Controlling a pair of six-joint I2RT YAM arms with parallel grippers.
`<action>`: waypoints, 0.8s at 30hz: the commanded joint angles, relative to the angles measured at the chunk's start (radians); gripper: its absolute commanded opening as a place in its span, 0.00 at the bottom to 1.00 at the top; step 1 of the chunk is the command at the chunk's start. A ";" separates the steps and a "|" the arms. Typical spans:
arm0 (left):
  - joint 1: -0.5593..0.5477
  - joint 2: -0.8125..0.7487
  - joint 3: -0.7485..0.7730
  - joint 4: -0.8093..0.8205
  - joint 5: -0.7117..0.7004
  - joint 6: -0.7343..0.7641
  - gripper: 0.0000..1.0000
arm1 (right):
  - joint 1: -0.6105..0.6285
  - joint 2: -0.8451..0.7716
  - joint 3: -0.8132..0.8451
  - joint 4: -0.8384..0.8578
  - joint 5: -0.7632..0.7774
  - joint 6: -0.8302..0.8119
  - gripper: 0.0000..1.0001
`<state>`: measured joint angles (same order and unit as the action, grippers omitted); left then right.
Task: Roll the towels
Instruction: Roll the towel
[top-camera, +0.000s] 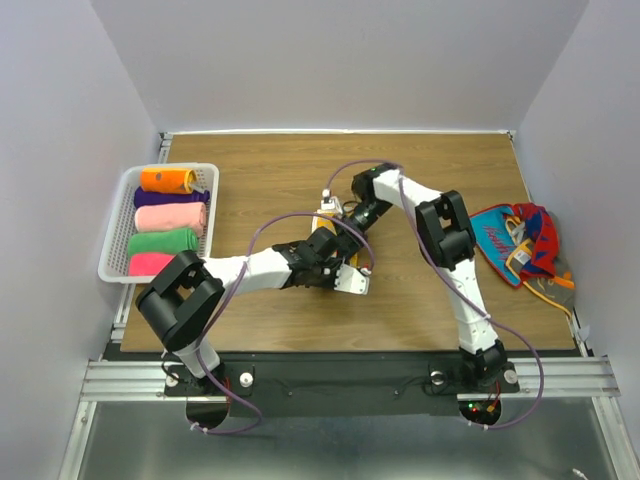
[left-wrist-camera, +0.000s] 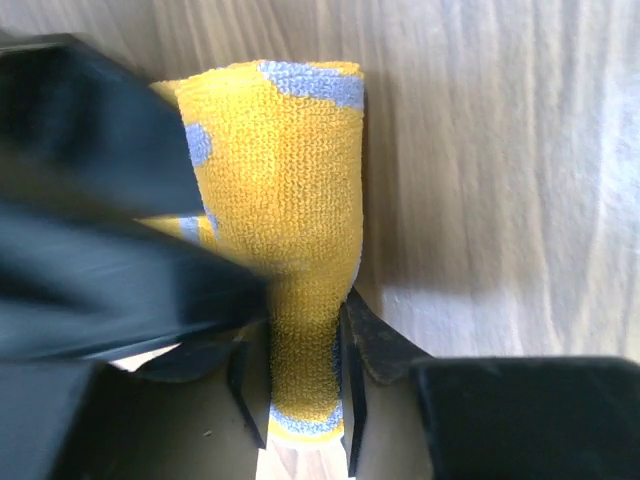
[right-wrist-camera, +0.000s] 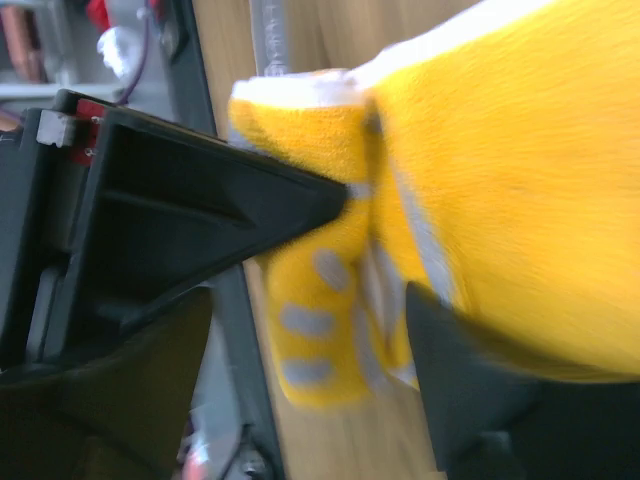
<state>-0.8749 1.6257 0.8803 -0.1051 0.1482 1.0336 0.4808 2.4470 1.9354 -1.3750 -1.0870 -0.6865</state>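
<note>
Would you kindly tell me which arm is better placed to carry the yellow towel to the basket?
Left, I think: its jaws pinch the yellow towel, and the basket sits on its side.

1. Left wrist: lose left side of yellow towel (left-wrist-camera: 300, 200) behind blurred black gripper part (left-wrist-camera: 100, 250), upper to mid left; cannot tell whose.
2. Right wrist: see towel cut off at top and right edges, soft throughout.
3. Top view: find towel almost wholly buried under arm ends (top-camera: 335, 250), frame centre.
4. Far right: cannot count pieces in cloth pile (top-camera: 525, 245).
</note>
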 joint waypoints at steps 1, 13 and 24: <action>0.008 0.006 0.026 -0.180 0.105 -0.033 0.33 | -0.113 -0.054 0.160 0.045 0.048 0.065 0.93; 0.215 0.247 0.311 -0.498 0.438 -0.056 0.34 | -0.344 -0.452 0.011 0.321 0.169 0.271 1.00; 0.327 0.601 0.638 -0.754 0.499 0.008 0.39 | -0.264 -0.865 -0.415 0.427 0.369 0.234 1.00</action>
<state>-0.5617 2.0930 1.5036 -0.7761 0.7670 0.9878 0.1509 1.6047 1.5841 -1.0161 -0.8371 -0.4534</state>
